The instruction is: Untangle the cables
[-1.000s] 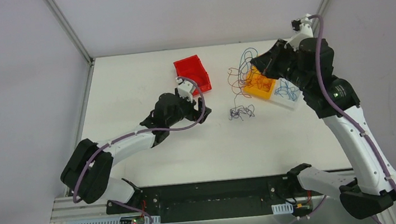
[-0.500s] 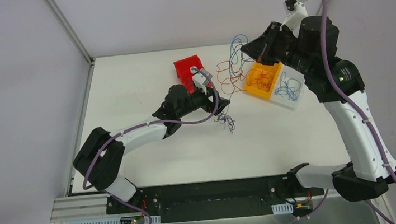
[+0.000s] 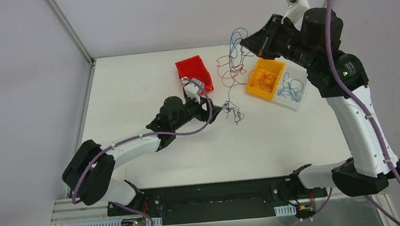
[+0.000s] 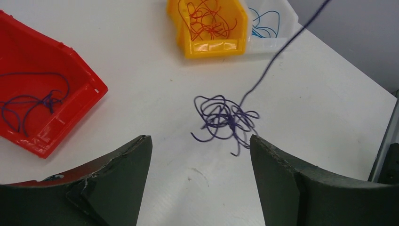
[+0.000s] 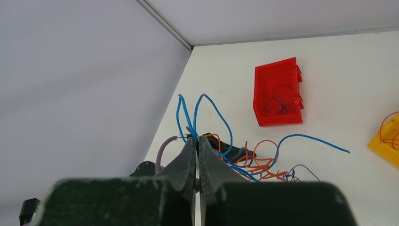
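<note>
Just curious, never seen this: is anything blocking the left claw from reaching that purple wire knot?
Nothing visible. The purple knot sits just beyond the open left gripper, only bare table between. The red bin is off to the side. One strand runs up from it to the cables in the right gripper.

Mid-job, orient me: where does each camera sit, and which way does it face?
Top external: above and behind the bases, looking down on the table; both arms show.
Left wrist: looking down between open left fingers at the purple tangle.
Right wrist: raised, looking past shut right fingers pinching cables.
Shared: red bin in all three.
</note>
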